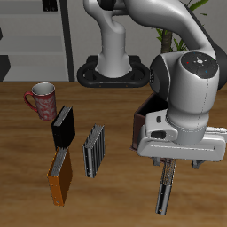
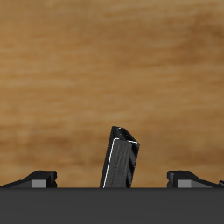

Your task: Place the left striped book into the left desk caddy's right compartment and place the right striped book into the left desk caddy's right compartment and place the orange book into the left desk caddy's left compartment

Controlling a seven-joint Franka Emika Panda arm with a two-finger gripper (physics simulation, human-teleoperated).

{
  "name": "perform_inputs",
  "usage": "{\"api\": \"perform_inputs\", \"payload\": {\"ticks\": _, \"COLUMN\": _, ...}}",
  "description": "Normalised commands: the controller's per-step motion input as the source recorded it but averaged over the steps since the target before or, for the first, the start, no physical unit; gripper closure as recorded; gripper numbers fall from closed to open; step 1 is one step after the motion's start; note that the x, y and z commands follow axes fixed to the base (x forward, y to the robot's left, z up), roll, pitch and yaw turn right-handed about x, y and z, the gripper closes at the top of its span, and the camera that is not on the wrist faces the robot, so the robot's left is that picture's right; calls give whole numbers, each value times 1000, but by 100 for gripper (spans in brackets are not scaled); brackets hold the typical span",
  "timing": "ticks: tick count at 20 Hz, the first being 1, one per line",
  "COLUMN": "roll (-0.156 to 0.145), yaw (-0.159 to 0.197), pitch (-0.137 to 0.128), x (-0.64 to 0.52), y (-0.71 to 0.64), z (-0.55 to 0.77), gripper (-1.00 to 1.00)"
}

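The table (image 1: 27,146) carries every item listed below, and each position is given from the gripper (image 1: 166,165).

Gripper state: the fingers (image 2: 39,179) are seen set wide apart, with bare wood showing on both sides of the book between them. No contact with the book is visible, so nothing is judged to be clamped.

The left desk caddy (image 1: 139,129) is located just behind the gripper, toward the robot base. Most of it is hidden by the arm, and its wells cannot be inspected.

The left striped book (image 1: 162,188) is located directly beneath the gripper, between the fingers, slightly tilted in the wrist view. It stands on the table.

The right striped book (image 1: 93,149) stands upright, well apart from the gripper and to its side. The orange book (image 1: 59,175) lies farther out on that same side, nearer the table's front edge. A black book (image 1: 63,127) lies beyond the right striped book, farther back. A mug (image 1: 42,97) stands farthest from the gripper.

Progress, as judged: 0 of 3 placements are shown complete. All 3 task books are outside the caddy. The first book is being addressed; 2 others are untouched.

Count: 1 caddy in view, 2 striped books, 1 orange book, 1 black book, 1 mug
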Motion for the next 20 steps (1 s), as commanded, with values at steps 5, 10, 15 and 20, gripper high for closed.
{"api": "perform_inputs", "payload": {"ticks": 5, "roll": 0, "yaw": -30, "pitch": 38, "x": 15, "y": -24, "z": -361, "gripper": -100}}
{"api": "perform_inputs", "payload": {"ticks": 10, "roll": 0, "yaw": -23, "pitch": 8, "x": -8, "y": -49, "z": -225, "gripper": -100}}
{"api": "perform_inputs", "payload": {"ticks": 15, "roll": 6, "yaw": 0, "pitch": 18, "x": -28, "y": -95, "z": -302, "gripper": 100}}
{"api": "perform_inputs", "payload": {"ticks": 20, "roll": 10, "yaw": -2, "pitch": 15, "x": -27, "y": -50, "z": -227, "gripper": 100}}
